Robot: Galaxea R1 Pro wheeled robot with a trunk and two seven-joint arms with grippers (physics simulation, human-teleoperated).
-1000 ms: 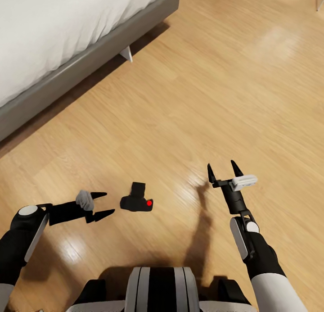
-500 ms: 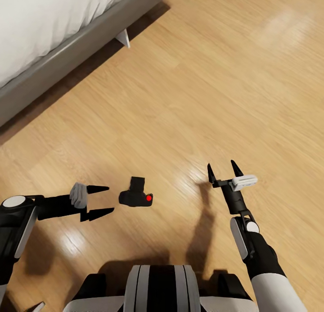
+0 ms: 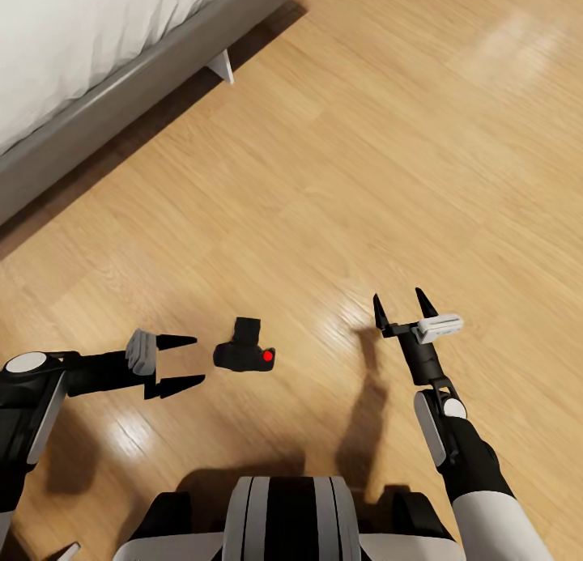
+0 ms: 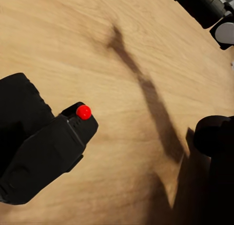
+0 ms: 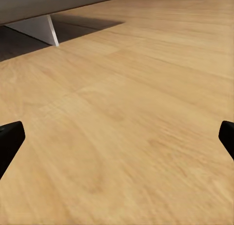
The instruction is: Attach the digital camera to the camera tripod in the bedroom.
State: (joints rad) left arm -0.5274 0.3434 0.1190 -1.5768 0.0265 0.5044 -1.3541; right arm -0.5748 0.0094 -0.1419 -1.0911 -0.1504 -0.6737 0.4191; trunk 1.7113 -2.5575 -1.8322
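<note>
Wood floor [image 3: 364, 140] bears digital camera [image 3: 244, 355], long axis toward spread-fingered left gripper [image 3: 188, 360].

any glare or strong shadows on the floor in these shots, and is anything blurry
Head view: pale glare patches on the floor, and a dark shadow under the right gripper. Left wrist view: a long arm shadow crosses the planks; the digital camera looks soft up close. Right wrist view: a dark shadow under the bed.

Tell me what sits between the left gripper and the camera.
Nothing: in the head view, only bare wood floor separates the open left gripper from the camera.
</note>
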